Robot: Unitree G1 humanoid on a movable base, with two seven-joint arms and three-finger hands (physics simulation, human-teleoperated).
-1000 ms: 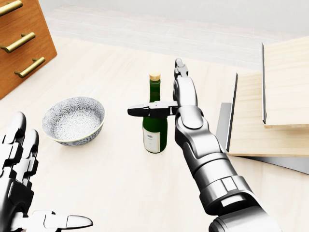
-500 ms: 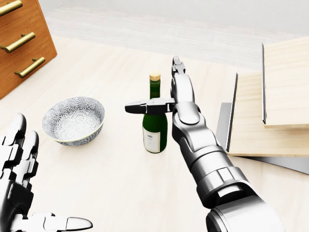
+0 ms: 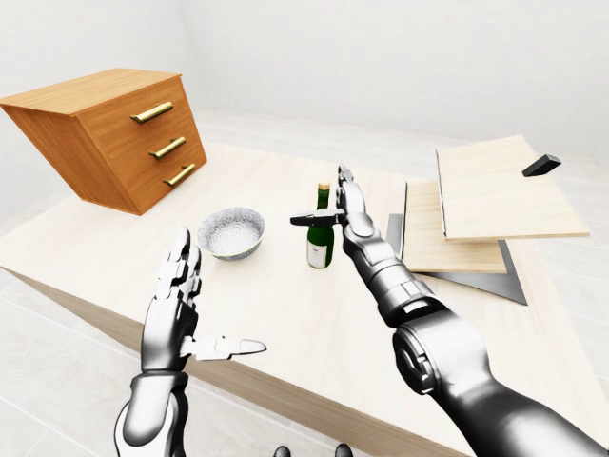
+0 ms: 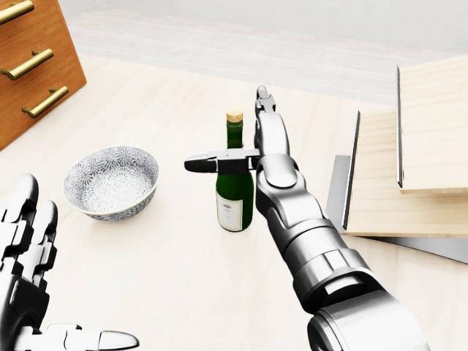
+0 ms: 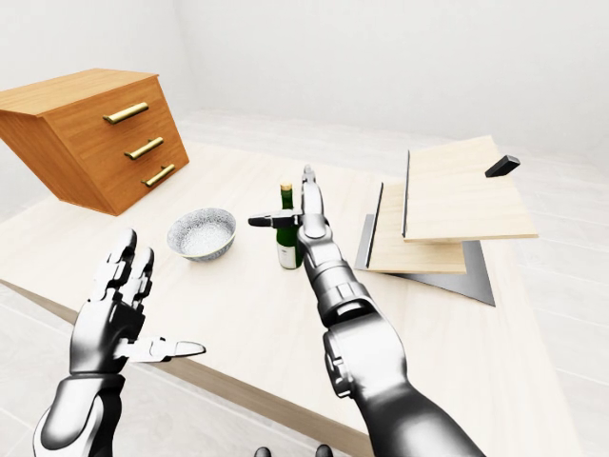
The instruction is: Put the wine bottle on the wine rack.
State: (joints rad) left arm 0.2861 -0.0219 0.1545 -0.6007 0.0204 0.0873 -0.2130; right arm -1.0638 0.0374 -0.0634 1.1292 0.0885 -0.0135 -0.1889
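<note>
Wine bottle (image 4: 235, 175) upright, just left of right hand (image 4: 252, 150), fingers spread, thumb crossing its neck

The dark green glass wine bottle with a cork-coloured top (image 4: 235, 175) carries a pale rectangular label low on its body, but its printing is too small to read. No other lettering shows anywhere.

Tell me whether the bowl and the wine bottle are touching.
Apart. In the head view, bare tabletop shows between the bowl and the wine bottle.
</note>
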